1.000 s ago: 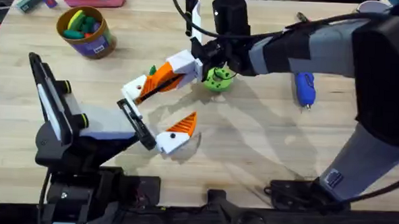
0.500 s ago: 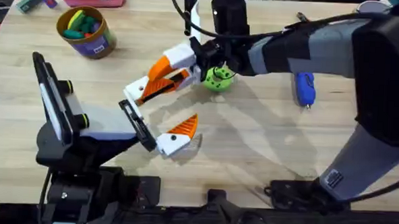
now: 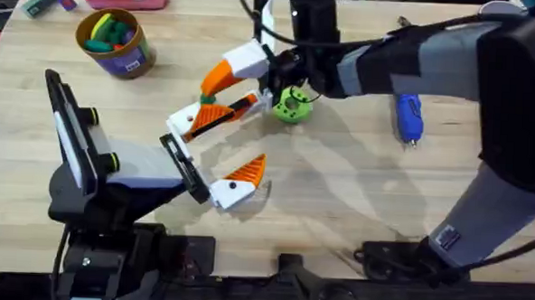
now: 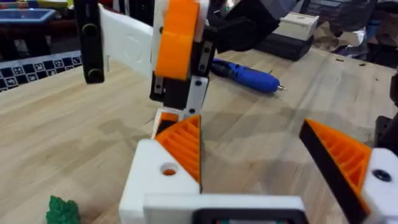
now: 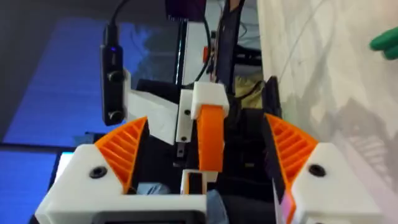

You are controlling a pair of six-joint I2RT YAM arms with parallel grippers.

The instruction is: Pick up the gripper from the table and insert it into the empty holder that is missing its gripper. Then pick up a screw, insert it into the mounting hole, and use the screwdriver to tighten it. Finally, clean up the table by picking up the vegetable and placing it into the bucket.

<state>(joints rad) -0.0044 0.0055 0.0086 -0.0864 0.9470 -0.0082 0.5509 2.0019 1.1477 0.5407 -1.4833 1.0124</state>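
Right gripper [image 5: 205, 158] was left wide open with nothing clamped, parked right over the far finger of the left gripper [image 3: 215, 152], which was spread wide too and gripping nothing. The little green vegetable [image 3: 204, 99] was found on the table just beside that far finger. The blue screwdriver [image 3: 407, 118] was left well off to the grippers' right, the bucket [image 3: 134, 52] well off to their left.

My right hand [image 3: 218, 89] reaches across the middle of the worktop [image 3: 338, 198], just behind my left hand [image 3: 215, 152]. The bucket [image 3: 115, 42] stands far back left; the screwdriver [image 3: 407, 118] lies to the right.
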